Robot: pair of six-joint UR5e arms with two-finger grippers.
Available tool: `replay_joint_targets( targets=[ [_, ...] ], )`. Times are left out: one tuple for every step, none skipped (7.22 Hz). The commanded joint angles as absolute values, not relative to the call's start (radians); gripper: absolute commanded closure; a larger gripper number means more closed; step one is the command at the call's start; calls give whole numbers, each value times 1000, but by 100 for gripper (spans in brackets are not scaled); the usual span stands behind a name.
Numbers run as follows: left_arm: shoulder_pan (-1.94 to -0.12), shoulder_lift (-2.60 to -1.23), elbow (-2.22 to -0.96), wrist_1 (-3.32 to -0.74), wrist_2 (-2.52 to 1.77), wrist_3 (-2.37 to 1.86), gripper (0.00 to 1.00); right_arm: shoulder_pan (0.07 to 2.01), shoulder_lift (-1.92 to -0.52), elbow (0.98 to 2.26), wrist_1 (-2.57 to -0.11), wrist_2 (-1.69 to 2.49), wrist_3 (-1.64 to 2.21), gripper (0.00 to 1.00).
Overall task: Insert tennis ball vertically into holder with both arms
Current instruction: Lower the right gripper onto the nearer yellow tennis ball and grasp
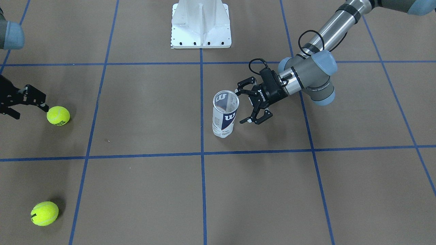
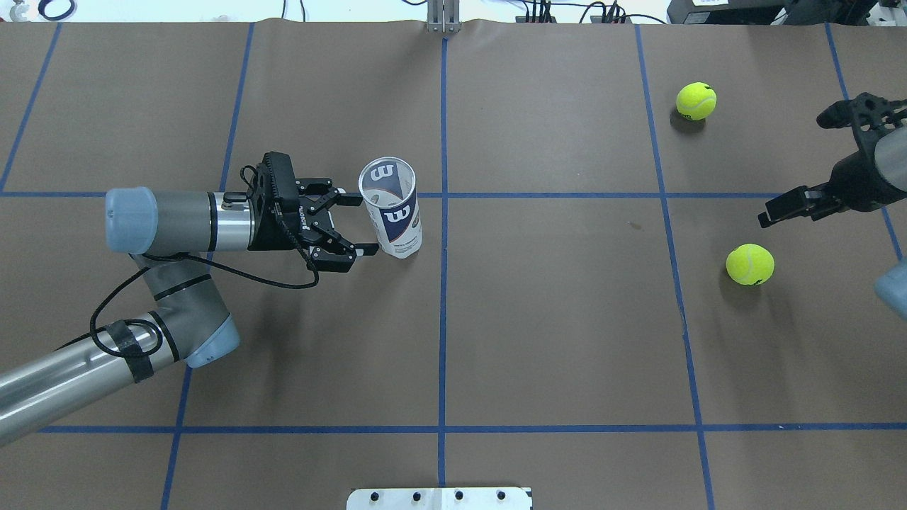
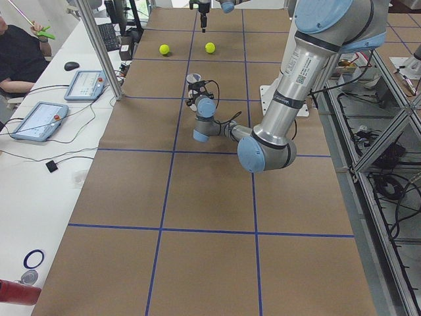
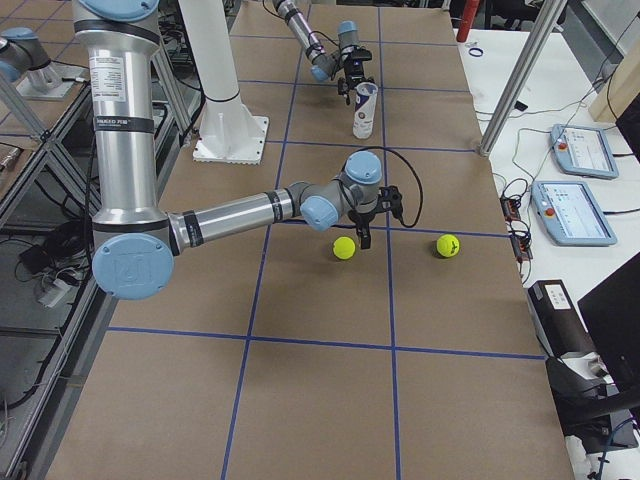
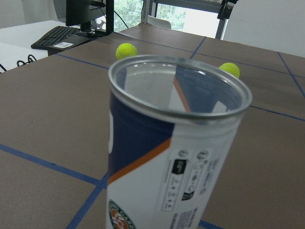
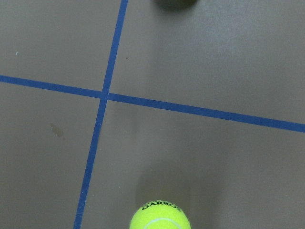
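Note:
The holder [image 1: 224,114], a clear tube with a silver rim and a navy-and-white "W" label, stands upright and empty near the table's middle [image 2: 390,205]. It fills the left wrist view [image 5: 176,143]. My left gripper [image 1: 240,106] is open and level with the tube's side, its fingertips just reaching the tube [image 2: 363,224]. My right gripper [image 2: 797,170] is open and points down, with its fingers well above a yellow tennis ball [image 2: 750,264]. That ball [image 6: 159,217] shows at the bottom edge of the right wrist view. A second tennis ball [image 2: 696,100] lies farther away.
The white pedestal base [image 1: 201,25] stands at the robot's side of the table. Blue tape lines grid the brown tabletop [image 2: 553,319]. An operators' desk with tablets [image 4: 575,210] and an aluminium post [image 4: 520,75] border the far edge.

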State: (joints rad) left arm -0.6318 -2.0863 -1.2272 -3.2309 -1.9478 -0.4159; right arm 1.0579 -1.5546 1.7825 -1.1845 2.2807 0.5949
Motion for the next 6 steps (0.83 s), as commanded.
replay_joint_targets(
  targets=[
    [-632,-2085,-1227,-3232,-1948,-416,1,996,-1554,1763,-1181,2266,598,1],
    [-632,-2085,-1227,-3234,-1948,-416,1,965,-1554,1758,-1183,2264,598,1],
    [-634,-2083,-1227,-3237,-1948,-416,1,953,-1554,1750,-1183,2264,598,1],
    [-634,-2083,-1227,-3237,-1948,-414,1,933,-1555,1744,-1183,2235,597,1],
    [-634,-2083,-1227,-3237,-1948,-414,1,921,-1554,1730,-1183,2202,586,1],
    [-632,-2083,-1226,-3237,-1948,-414,1,920,-1551,1720,-1183,2194,584,1]
  ],
)
